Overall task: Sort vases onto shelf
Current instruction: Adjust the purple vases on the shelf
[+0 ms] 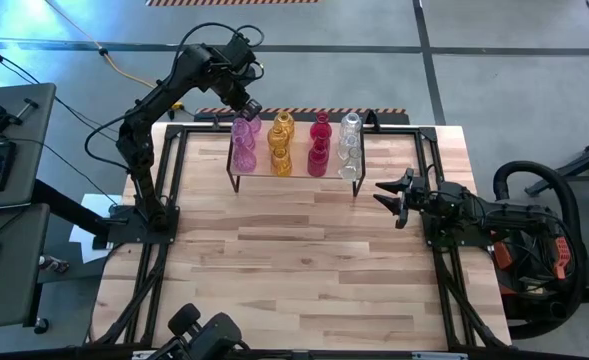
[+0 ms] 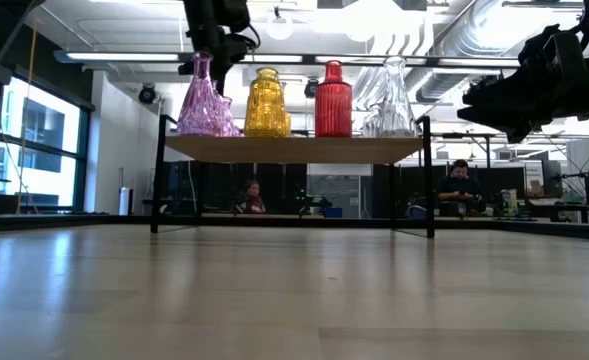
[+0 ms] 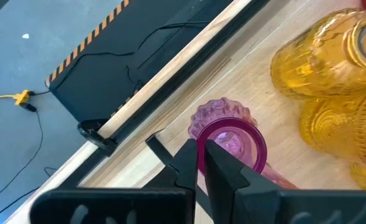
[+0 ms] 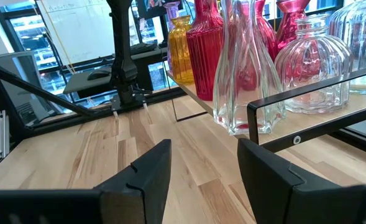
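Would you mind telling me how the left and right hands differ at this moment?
The left hand is up at the low light-wood shelf, while the right hand waits beside the shelf's other end. The left hand is shut on the rim of a ribbed pink glass vase; the right hand is open and holds nothing. Both are dark and two-fingered.

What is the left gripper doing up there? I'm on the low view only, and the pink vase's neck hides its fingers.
Observer: The left gripper is shut on the rim of the pink vase, pinching the mouth's edge from above.
Operator: Where on the shelf is that vase?
Observer: At the shelf's far left corner, behind another pink one.
Operator: Is the right gripper carrying anything?
Observer: No. The right gripper is open and empty, over the table just off the shelf's right end.
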{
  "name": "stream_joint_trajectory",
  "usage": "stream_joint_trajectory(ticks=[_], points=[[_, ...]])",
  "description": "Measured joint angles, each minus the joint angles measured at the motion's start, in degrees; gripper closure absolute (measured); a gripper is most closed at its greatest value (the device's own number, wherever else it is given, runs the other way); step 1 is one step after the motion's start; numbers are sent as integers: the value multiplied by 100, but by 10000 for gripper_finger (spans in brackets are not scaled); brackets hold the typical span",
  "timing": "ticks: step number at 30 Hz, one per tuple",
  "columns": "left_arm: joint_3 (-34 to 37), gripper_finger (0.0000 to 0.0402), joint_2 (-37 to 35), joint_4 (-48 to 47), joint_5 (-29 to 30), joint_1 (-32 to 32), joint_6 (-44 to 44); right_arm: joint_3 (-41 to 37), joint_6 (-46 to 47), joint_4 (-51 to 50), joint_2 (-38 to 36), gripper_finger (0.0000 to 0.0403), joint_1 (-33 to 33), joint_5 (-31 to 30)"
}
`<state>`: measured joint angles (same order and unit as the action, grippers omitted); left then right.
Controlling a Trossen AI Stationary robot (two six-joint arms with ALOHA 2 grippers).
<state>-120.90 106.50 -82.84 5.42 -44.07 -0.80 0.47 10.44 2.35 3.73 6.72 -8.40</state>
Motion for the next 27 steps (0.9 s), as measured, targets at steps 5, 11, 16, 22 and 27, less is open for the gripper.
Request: stream_joint_trajectory(ticks=[5,11,16,22,27], points=[[0,392,-2,-25,4,0,12,0,0,0,0,233,0,0],[0,392,-1,79,-123,66,18,0,0,-1,0,233,0,0],[0,380,12,157,-287,76,44,0,0,-1,0,233,-1,0],[0,357,22,156,-337,76,98,0,0,0,0,233,0,0],[0,339,22,156,-337,76,101,0,0,-1,0,233,0,0]])
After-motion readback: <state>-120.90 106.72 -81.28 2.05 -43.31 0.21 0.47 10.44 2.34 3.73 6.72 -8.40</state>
